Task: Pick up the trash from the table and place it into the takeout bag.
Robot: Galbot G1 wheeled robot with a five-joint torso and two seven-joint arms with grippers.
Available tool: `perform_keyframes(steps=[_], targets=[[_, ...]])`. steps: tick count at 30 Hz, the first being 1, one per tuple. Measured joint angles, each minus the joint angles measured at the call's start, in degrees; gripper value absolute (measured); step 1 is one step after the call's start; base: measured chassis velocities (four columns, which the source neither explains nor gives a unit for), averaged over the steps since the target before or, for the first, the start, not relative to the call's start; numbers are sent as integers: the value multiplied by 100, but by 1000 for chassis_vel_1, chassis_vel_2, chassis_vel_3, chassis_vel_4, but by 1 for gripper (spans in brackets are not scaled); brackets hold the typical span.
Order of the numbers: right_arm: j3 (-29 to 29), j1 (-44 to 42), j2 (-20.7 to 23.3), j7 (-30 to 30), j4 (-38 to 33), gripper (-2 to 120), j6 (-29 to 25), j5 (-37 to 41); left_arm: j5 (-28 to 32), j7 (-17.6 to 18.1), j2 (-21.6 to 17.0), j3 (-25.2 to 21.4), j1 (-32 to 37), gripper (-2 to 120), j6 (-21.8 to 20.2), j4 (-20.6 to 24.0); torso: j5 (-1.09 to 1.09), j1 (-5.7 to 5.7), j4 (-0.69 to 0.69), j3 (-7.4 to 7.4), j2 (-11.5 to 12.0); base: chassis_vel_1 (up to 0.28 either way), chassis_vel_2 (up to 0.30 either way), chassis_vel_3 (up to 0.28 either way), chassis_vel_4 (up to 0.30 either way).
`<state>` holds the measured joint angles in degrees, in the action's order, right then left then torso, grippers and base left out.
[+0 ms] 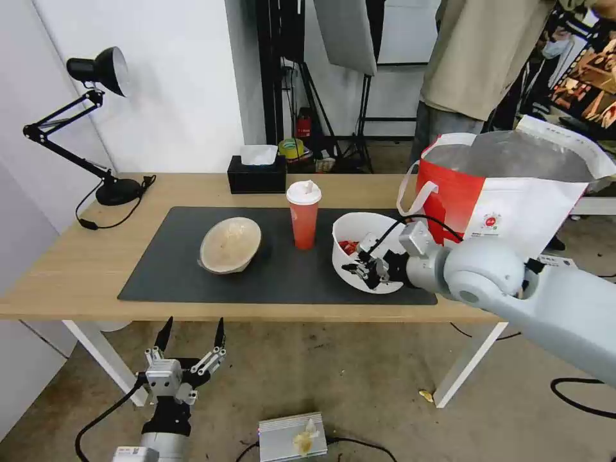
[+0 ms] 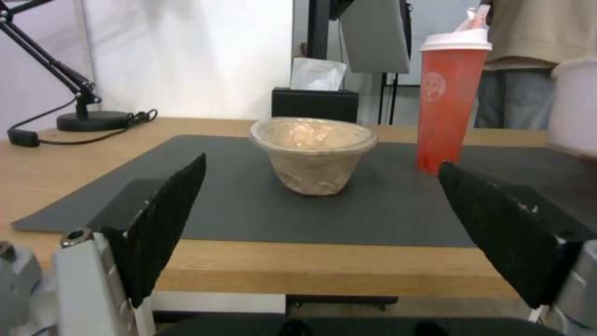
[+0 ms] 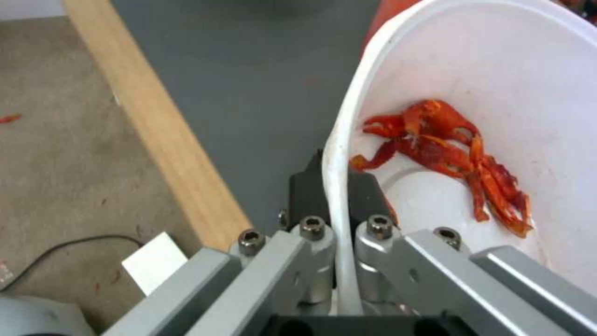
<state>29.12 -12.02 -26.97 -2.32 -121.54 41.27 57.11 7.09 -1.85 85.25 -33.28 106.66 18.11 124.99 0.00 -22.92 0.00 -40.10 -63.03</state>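
A white round bowl point(image 1: 359, 232) with red food scraps point(image 3: 447, 149) sits tipped at the right end of the dark mat point(image 1: 282, 276). My right gripper point(image 1: 360, 265) is shut on its near rim point(image 3: 334, 175), one finger inside and one outside. The orange-red cup point(image 1: 303, 218) with a white lid stands upright mid-mat, and the beige stained bowl point(image 1: 230, 245) lies to its left. The takeout bag point(image 1: 513, 199) stands open on the table's point(image 1: 77, 256) right end, just beyond the white bowl. My left gripper point(image 1: 194, 324) is open just in front of the table's front edge, facing the beige bowl point(image 2: 313, 154) and the cup point(image 2: 449, 102).
A black tissue box point(image 1: 256, 174) stands at the table's back edge, and a black desk lamp point(image 1: 96, 96) at the back left with its cord on the wood. A person point(image 1: 481, 58) stands behind the bag. A silver box point(image 1: 292, 436) lies on the floor.
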Motion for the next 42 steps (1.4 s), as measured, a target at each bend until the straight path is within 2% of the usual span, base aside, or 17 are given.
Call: perform_keyframes(steps=[11,14,20,27,29,32,42], targets=[[-835,-489,683,-198,-840,0,-182,39,7,4,-44,-11,-1,100,25,-11,0,0,0,0,0,0,0,0,0],[-1140,-607,978,-369,-1062,0,-487,45,13,6,-84,-29,8,100,43,-22,0,0,0,0,0,0,0,0,0],[-1485,-702,1265,-439,-1245,0,-1081,47,30,9,-150,-62,40,100,65,-30,0,0,0,0,0,0,0,0,0],[-1903,-728,1452,-435,-1139,0,-1526,175,115,9,-284,-61,40,100,40,-20,0,0,1,-1,0,0,0,0,0],[-1903,-728,1452,-435,-1139,0,-1526,175,115,9,-284,-61,40,100,40,-20,0,0,1,-1,0,0,0,0,0],[-2331,-728,1573,-463,-1005,0,-1588,254,134,10,-377,-76,23,100,24,-40,0,0,0,0,0,0,0,0,0],[-2972,-666,1680,-558,-527,0,-1672,286,246,10,-508,-130,30,100,16,-25,0,0,1,0,1,0,0,0,0]])
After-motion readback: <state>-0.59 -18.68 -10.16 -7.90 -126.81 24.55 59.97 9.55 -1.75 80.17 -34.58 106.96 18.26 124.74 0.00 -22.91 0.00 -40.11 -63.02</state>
